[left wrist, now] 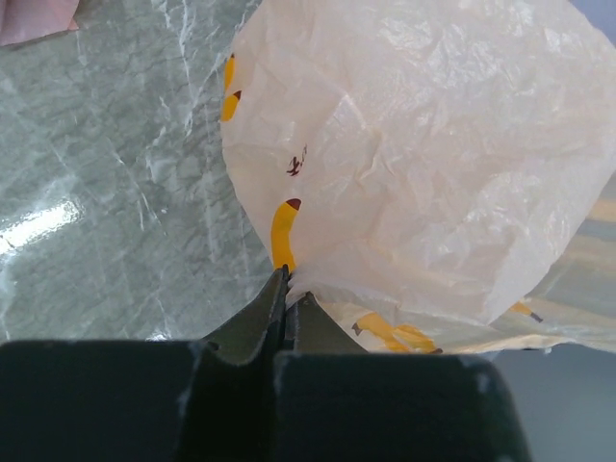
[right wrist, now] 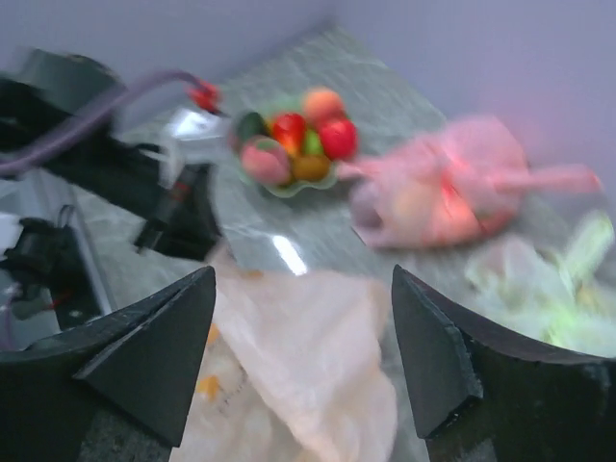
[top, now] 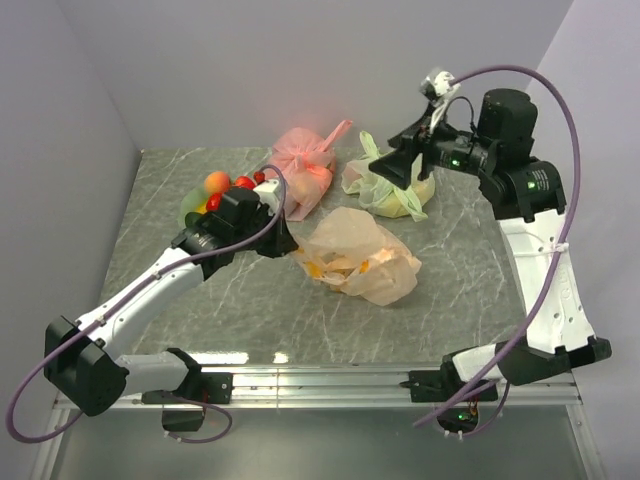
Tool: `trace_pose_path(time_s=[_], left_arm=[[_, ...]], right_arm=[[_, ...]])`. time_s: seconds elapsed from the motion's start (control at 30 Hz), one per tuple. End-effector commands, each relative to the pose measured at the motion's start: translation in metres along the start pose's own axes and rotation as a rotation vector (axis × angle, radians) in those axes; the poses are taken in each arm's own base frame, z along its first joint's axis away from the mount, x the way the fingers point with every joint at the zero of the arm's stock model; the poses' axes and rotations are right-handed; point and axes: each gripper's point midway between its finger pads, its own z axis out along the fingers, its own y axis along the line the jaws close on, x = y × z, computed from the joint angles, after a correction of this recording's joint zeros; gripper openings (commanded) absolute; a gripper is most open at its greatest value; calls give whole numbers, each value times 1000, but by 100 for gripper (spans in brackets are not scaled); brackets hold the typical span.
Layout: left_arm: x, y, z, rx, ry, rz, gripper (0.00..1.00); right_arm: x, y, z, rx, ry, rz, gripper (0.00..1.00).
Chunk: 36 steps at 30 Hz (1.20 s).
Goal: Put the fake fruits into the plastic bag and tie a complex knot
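The bag (top: pixel 362 258) lies slumped at the middle of the table (top: pixel 470 300), its long axis running roughly from 9 to 3 o'clock in the top view. The left claw (left wrist: pixel 287 285) is clenched on the bag's 9 o'clock edge, a fold of film pinched flat between its fingers. The right claw (right wrist: pixel 303 279) is released, with its jaws standing wide and nothing between them. It hangs raised off the bag's 1 o'clock side, above the green bag (top: pixel 385 188), and looks down toward 7 o'clock at the peach film. So the left arm is the nearer one and already has the bag, while the right would have to come down and in from 1 o'clock to take the far side. The bag is thin, crinkled and translucent, ballooned rather than flat. Yellow-orange shapes show through it, but I cannot tell whether these are fruits or print. No knot shows, and the handles cannot be made out. Most fruits (top: pixel 228 186) sit heaped in the dish (right wrist: pixel 289 189) at the bag's 10 o'clock. The pink bag (top: pixel 305 165) lies at 11 o'clock.
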Motion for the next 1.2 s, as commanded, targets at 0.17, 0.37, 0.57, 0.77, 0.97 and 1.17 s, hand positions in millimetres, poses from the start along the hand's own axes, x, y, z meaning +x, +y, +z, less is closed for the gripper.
trace_pose_path(time_s=[0.17, 0.37, 0.57, 0.77, 0.97, 1.17], left_arm=[[-24, 4, 3, 18, -27, -117, 0], [-26, 26, 7, 26, 2, -254, 0], [-27, 37, 14, 35, 23, -349, 0], [-25, 48, 15, 17, 40, -387, 0], [-35, 19, 9, 94, 7, -229, 0], [-44, -20, 1, 154, -28, -41, 0]], right_arm=[[132, 120, 11, -451, 471, -9, 54], [264, 135, -48, -606, 827, -195, 40], [310, 159, -84, -714, 912, -467, 44], [365, 90, -94, -452, 1084, -811, 42], [264, 99, -57, -242, 710, -760, 64], [149, 112, -34, -90, 343, -644, 80]])
